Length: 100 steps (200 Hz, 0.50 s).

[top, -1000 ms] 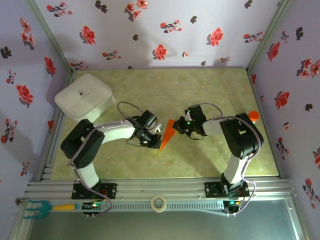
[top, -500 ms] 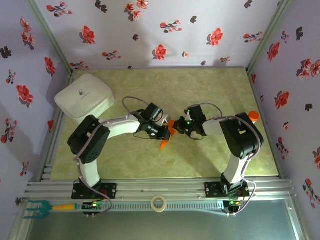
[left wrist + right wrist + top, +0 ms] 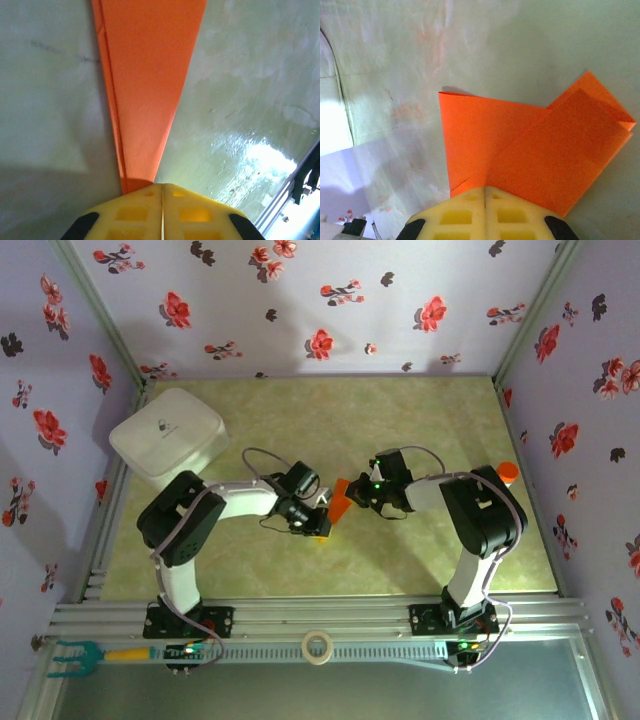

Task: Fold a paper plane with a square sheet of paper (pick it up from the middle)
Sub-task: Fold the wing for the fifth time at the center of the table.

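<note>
The left gripper (image 3: 161,189), jaws closed, presses on the narrow tip of the paper (image 3: 145,85); the right gripper (image 3: 485,192) clamps its wide end, probably to smooth the folds flat.

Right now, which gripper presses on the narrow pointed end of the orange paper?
The left gripper: the paper tapers to a point at its shut jaws, while the right gripper clamps the wide, layered end.
</note>
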### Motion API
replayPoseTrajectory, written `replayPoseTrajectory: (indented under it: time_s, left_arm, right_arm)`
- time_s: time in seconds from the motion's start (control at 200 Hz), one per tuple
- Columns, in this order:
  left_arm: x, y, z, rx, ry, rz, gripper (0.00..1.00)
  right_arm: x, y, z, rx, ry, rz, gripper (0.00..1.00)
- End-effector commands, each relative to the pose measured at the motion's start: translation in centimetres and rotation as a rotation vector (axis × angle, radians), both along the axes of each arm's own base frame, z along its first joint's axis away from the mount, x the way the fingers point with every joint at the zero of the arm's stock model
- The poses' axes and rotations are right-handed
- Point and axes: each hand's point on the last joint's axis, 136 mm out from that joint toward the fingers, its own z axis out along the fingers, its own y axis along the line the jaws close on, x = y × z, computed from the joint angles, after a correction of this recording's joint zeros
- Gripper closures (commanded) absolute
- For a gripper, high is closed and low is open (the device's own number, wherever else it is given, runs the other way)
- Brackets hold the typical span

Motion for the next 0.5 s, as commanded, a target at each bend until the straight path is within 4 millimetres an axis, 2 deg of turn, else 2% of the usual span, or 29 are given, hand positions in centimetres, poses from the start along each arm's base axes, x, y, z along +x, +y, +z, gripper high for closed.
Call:
replayPoseTrajectory:
  time_s: [0.0,0.235,0.34,0.425,0.495]
  left_arm:
    - [-3.6,3.8,-2.3,0.144,0.093,-0.002,0.9]
    - [-4.2,4.9,-1.6,0.156,0.077,0.013,0.92]
    - [-3.0,3.8,1.1,0.094,0.0,0.014,0.94]
    - [-1.2,2.7,3.7,0.031,-0.09,0.029,0.97]
    - [0.3,1.7,5.0,-0.017,-0.123,0.045,0.98]
  right_arm:
    - [-2.4,-3.4,-4.5,-0.158,0.128,-0.044,1.0]
    - [-2.3,-3.2,-4.4,-0.152,0.126,-0.041,1.0]
    - [-2.1,-3.0,-4.1,-0.134,0.121,-0.043,1.0]
    - [-1.9,-2.7,-3.9,-0.116,0.117,-0.045,1.0]
    - [-1.9,-2.7,-3.8,-0.113,0.116,-0.046,1.0]
